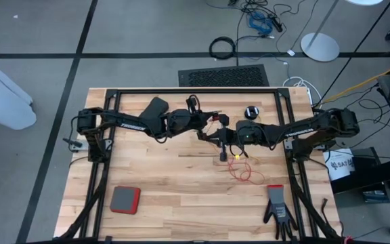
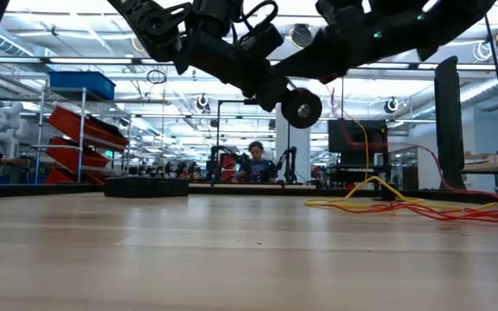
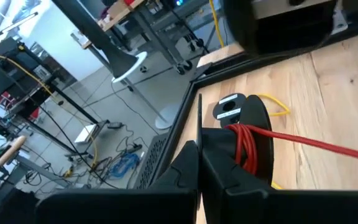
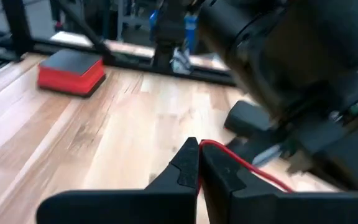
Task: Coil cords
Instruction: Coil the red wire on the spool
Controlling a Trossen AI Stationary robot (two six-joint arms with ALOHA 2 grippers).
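My left gripper [image 3: 198, 155] is shut on a small black reel [image 3: 248, 127] with a pale centre [image 3: 229, 107]. Reddish-orange cord [image 3: 243, 147] is wound on the reel, which hangs above the table's middle [image 2: 301, 108]. My right gripper [image 4: 199, 158] is close beside it, shut on the same reddish-orange cord [image 4: 253, 167]. The loose yellow cord [image 2: 379, 185] and the rest of the red cord lie tangled on the table [image 1: 244, 169] nearer the front edge. A second black reel [image 1: 251, 112] lies flat on the table near the far edge. My left gripper pinches a thin black rim of the reel [image 3: 199, 127] between its two fingers, roughly level, coming from the table's left. The reel is lifted clear of the table, with the red cord running off it [image 3: 328, 147]. My right gripper pinches a single strand of the reddish-orange cord [image 4: 211, 145] at its fingertips, coming from the table's right and slanting slightly down. The strand [image 4: 272, 178] leads away toward the left arm and is clear of the table.
A red-edged grey block [image 1: 124, 199] lies near the front left and a black glove [image 1: 277, 209] near the front right. A black metal frame [image 1: 195, 91] borders the table. Beyond the far edge, a thick black cable ring [image 1: 223, 48] and a blue cable bundle [image 1: 259, 22] lie on the floor.
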